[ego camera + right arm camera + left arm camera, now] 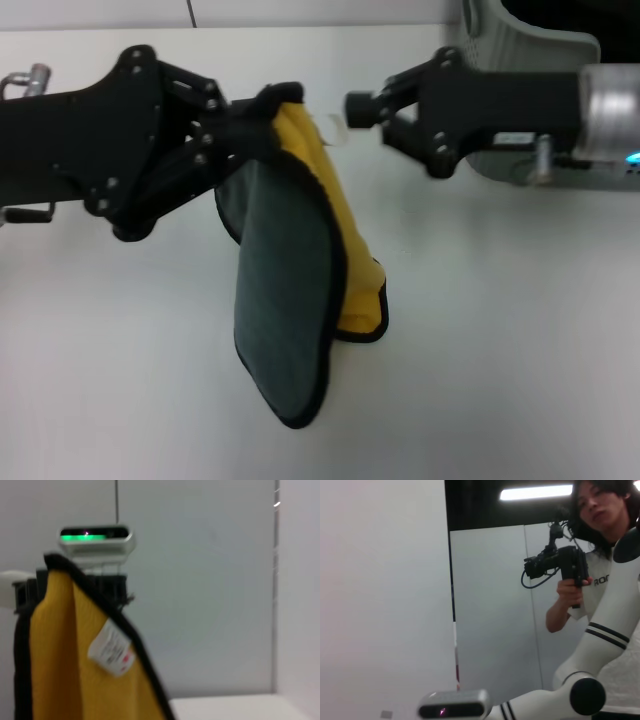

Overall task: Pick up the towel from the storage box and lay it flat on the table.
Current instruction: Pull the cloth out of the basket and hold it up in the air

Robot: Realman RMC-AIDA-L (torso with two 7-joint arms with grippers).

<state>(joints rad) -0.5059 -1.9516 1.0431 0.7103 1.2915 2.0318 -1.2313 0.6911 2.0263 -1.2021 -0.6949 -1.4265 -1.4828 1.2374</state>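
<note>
The storage box [520, 50] is cut off at the far right corner and largely hidden behind the right arm, while the towel's [290, 260] top fold hides the left gripper's [245, 130] fingertips.

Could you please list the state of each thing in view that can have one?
towel: out of the box, hanging folded from the left gripper, not yet flat.
left gripper: shut on the towel's top edge.
right gripper: fingers closed, beside the towel's tag, holding nothing.
storage box: upright at the table's far right; contents hidden.
</note>
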